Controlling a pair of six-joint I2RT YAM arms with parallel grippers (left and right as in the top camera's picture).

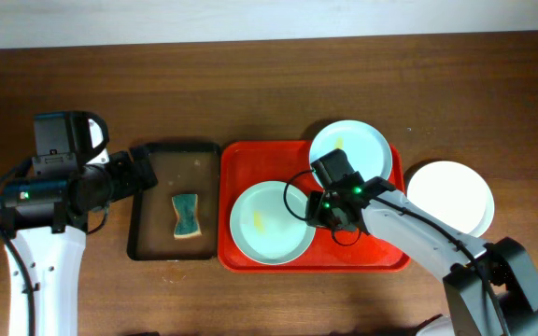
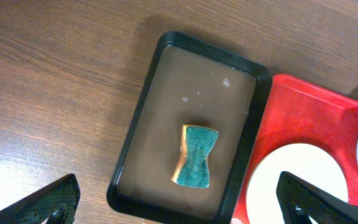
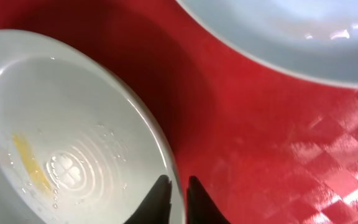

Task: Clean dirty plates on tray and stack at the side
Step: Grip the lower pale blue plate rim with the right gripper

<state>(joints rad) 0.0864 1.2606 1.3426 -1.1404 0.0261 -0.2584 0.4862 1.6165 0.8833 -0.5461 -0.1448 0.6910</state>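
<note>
I am working across the desk (image 1: 250, 84), where the task looks about a third done. The red tray (image 1: 250, 159) is carrying two plates, and the smaller black tray (image 1: 157, 187) is lying just beside its left edge.

One plate (image 1: 450, 196) is sitting off the tray on the desk to my right. It is looking clean, so I am counting it as the start of the stack. The front plate (image 3: 61, 137) is showing a yellow smear and water drops. The back plate (image 1: 349, 149) seems to have a faint yellow mark too. Both are waiting to be wiped and moved.

The sponge (image 1: 186, 216) is lying untouched in the black tray.

My left end effector (image 1: 141, 171) is hovering over that tray, spread wide and holding nothing. My right end effector (image 3: 178, 193) is pinched narrow on the front plate's rim, one fingertip inside the rim and one outside over the tray.
</note>
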